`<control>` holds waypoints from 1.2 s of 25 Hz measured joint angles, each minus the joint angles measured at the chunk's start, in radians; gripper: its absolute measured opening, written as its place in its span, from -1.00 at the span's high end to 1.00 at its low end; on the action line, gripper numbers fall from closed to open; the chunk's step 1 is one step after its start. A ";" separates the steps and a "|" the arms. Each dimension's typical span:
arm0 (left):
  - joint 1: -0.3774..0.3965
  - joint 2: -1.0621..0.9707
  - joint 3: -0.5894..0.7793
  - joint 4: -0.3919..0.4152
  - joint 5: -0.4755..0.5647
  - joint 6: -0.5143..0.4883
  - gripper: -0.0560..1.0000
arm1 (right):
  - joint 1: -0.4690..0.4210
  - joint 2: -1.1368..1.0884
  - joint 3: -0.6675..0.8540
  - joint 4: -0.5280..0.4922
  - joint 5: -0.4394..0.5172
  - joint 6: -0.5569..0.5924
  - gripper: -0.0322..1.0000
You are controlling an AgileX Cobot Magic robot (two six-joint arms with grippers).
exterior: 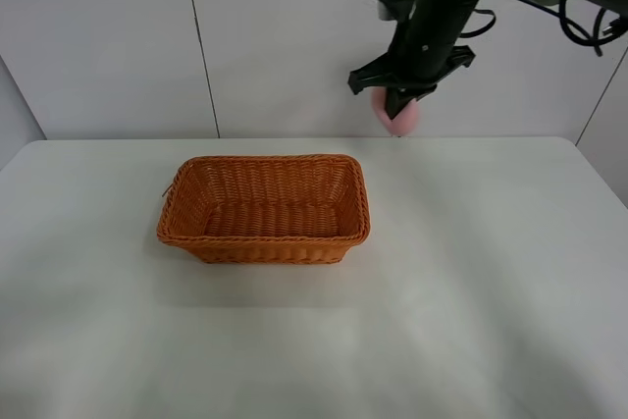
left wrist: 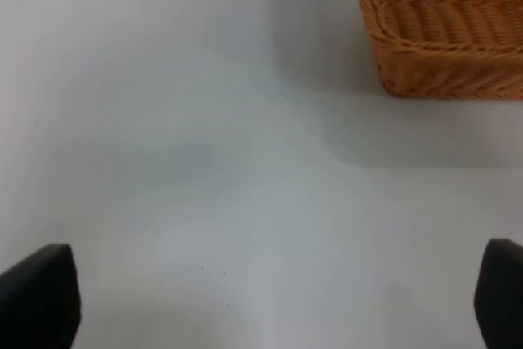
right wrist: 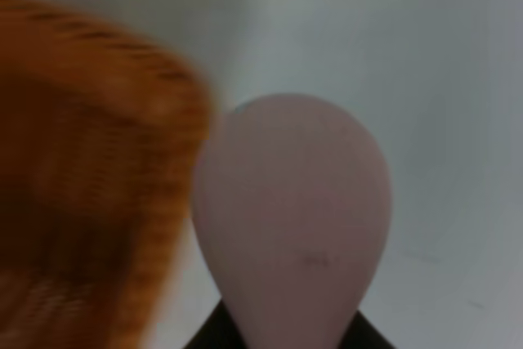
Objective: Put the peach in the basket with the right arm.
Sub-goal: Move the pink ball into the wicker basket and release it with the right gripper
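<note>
Peach (right wrist: pixel 292 218) — pale pink, matte, smooth, teardrop-shaped.

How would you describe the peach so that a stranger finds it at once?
Start at the white table with the orange wicker basket. Up and right of it, the black right claw grips the peach in the air. It is the only small pink rounded thing.

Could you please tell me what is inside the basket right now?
Nothing shows inside the basket: only its bare woven floor and far walls. The inner face of its near wall is hidden. The peach is outside, held aloft in the right gripper.
</note>
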 joint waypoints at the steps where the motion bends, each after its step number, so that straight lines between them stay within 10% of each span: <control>1: 0.000 0.000 0.000 0.000 0.000 0.000 -0.99 | 0.035 0.000 0.000 0.001 0.000 0.000 0.93; 10: 0.000 0.000 0.000 0.000 0.000 0.000 -0.99 | 0.242 0.059 -0.001 0.009 -0.088 0.009 0.93; 20: 0.000 0.000 0.000 0.000 0.000 0.000 -0.99 | 0.279 0.276 -0.001 0.018 -0.306 0.018 0.91; 24: 0.000 0.000 0.000 0.000 0.000 0.000 -0.99 | 0.279 0.314 -0.001 0.019 -0.307 0.022 0.61; 27: 0.000 0.000 0.000 0.000 0.000 0.000 -0.99 | 0.279 0.325 -0.001 0.021 -0.298 0.022 -0.15; 30: 0.000 0.000 0.000 0.000 0.000 0.000 -0.99 | 0.279 0.323 -0.013 0.022 -0.294 0.022 -0.35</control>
